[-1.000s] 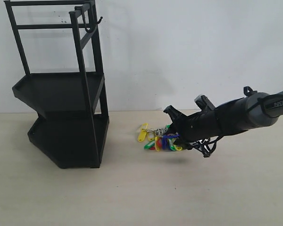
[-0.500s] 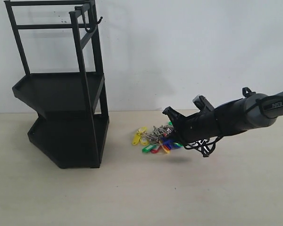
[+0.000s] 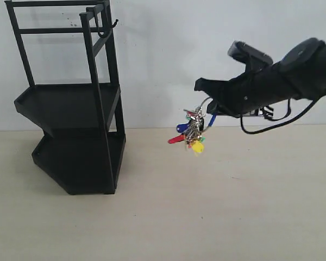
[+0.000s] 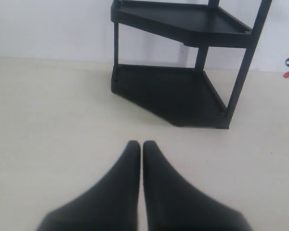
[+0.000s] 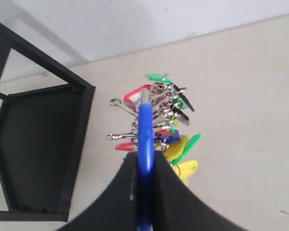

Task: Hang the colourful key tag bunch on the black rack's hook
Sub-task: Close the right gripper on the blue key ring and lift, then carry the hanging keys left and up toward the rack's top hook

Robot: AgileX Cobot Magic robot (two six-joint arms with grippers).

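The colourful key tag bunch (image 3: 191, 132) dangles in the air to the right of the black rack (image 3: 70, 103), well above the table. My right gripper (image 3: 206, 109) is shut on its blue-sleeved loop (image 5: 145, 130), the tags (image 5: 166, 125) hanging below the jaws. The hook (image 3: 110, 28) sits on the rack's top frame, far to the left of the bunch and higher. My left gripper (image 4: 142, 144) is shut with nothing in it, low over the table in front of the rack (image 4: 183, 86); it does not show in the exterior view.
The beige table (image 3: 206, 217) runs to a white wall (image 3: 206, 43) behind. The rack's two angular trays (image 3: 65, 103) hold nothing. A black cable (image 3: 271, 125) loops under my right arm.
My right gripper has lifted the bunch off the table, rising and swinging slightly rightward; the tags now hang free in the air instead of lying spread on the surface.
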